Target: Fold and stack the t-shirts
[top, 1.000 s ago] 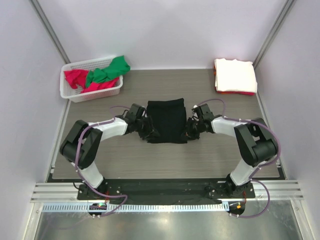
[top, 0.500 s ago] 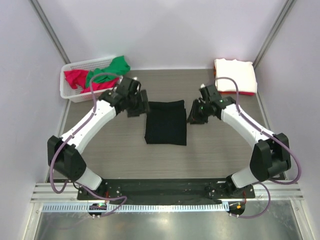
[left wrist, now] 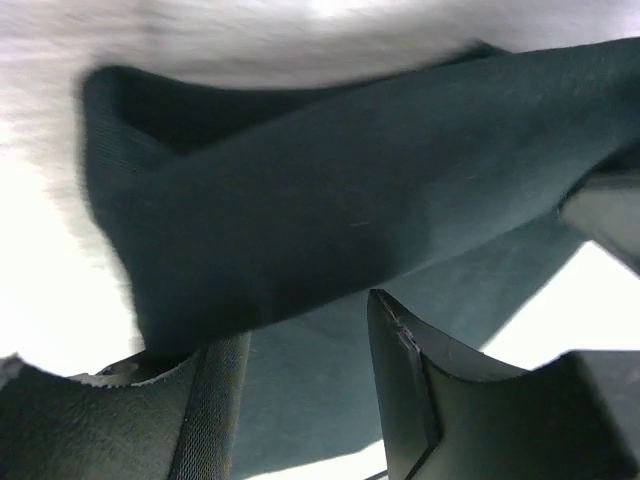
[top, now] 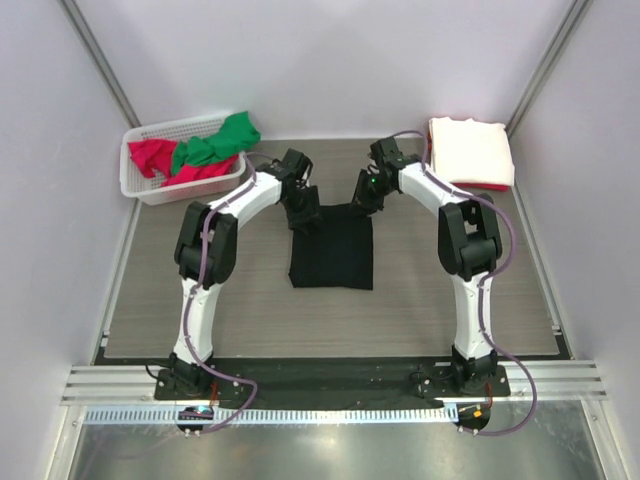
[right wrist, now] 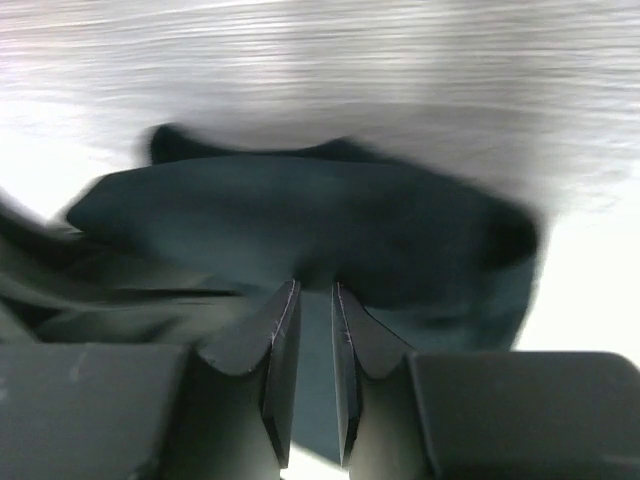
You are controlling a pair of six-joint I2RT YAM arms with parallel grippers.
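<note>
At the middle of your table (top: pixel 250 310), the black t-shirt (top: pixel 332 250) lies flat, folded into a rectangle, with both of your arms stretched out to its far edge. Your left gripper (top: pixel 303 212) sits at the far left corner. Its jaws are spread, and the left wrist view shows a rumpled fold of the black cloth lying across the gap between them. Your right gripper (top: pixel 366 195) sits at the far right corner. Its jaws are drawn almost together, with nothing pinched between the fingers (right wrist: pixel 280 340). At the far left of the table, a white lattice basket (top: pixel 140 185) holds a red t-shirt (top: pixel 150 155) and a green t-shirt (top: pixel 215 145), the green one spilling over its rim. In the far right corner, a folded white t-shirt (top: pixel 470 148) tops a stack, with red cloth showing beneath it.
</note>
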